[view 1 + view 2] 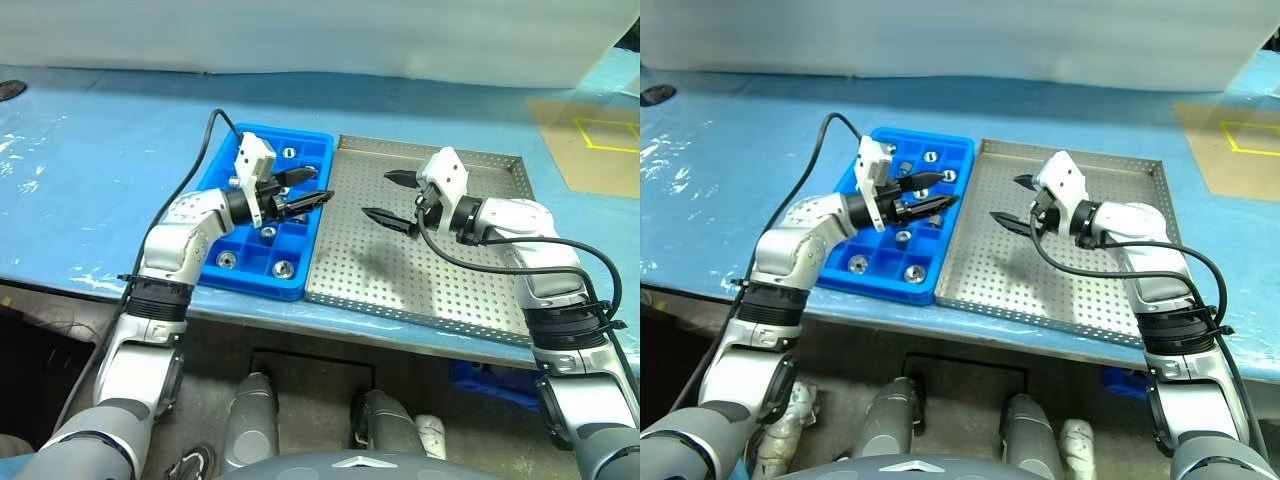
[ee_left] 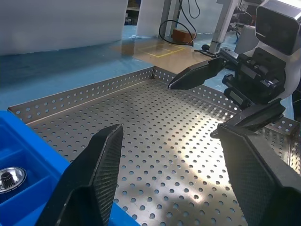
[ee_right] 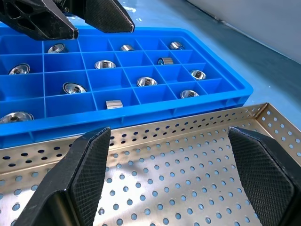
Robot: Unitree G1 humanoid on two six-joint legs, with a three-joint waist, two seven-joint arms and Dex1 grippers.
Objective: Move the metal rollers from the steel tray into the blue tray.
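Taking the large shallow steel tray with perforated floor and low raised rim (image 1: 440, 280) as the landmark: its near edge lies toward the robot, and its floor looks bare where the pictures show it. Just beside it on the robot's left, touching or nearly touching along the long side, sits the bright blue plastic tray with a grid of small square compartments (image 1: 222, 168).

The right gripper (image 1: 390, 196) hangs above the steel tray's middle, forearm bent inward from the tray's right side, pointing roughly level toward the blue tray. Its two black fingers stand wide apart with nothing between them.

The left gripper (image 1: 312, 186) is held above the blue tray's edge nearest the steel tray, elbow out to the left, wrist turned so it points level toward the right gripper. Its fingers are parted and empty. The two grippers face each other tip to tip, apart, over the seam between the trays.

The small silver metal rollers (image 3: 147, 81) lie in the blue tray's compartments, one to a cell, several cells filled across the rows out to the far edge.
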